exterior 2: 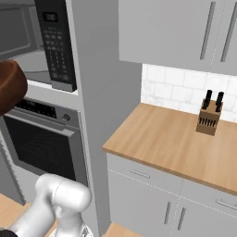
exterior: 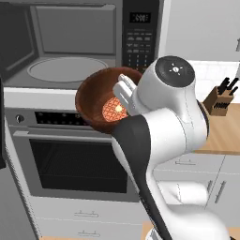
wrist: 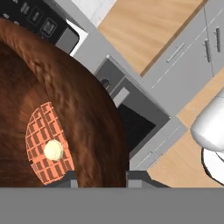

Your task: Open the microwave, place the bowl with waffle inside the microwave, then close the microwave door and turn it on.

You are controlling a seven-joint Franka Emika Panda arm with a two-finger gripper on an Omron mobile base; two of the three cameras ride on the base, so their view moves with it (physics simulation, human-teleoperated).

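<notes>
The microwave [exterior: 70,47] stands open, showing its grey interior and round turntable [exterior: 68,69], with the keypad [exterior: 139,44] to the right. A dark strip at the far left edge looks like the open microwave door [exterior: 2,122]. The glossy brown bowl [exterior: 96,101] hangs in the air just below and in front of the cavity, tipped toward the camera. The orange waffle [exterior: 114,109] lies inside it. My gripper [exterior: 124,93] is shut on the bowl's right rim. In the hand view the bowl [wrist: 65,100] and waffle [wrist: 46,144] sit right above my gripper [wrist: 101,179].
The larger oven [exterior: 70,159] with its horizontal handle sits directly under the microwave. A wooden counter [exterior 2: 176,143] runs to the right, with a knife block [exterior 2: 209,115] near the tiled wall. Drawers and cabinet doors [exterior 2: 148,199] lie below it.
</notes>
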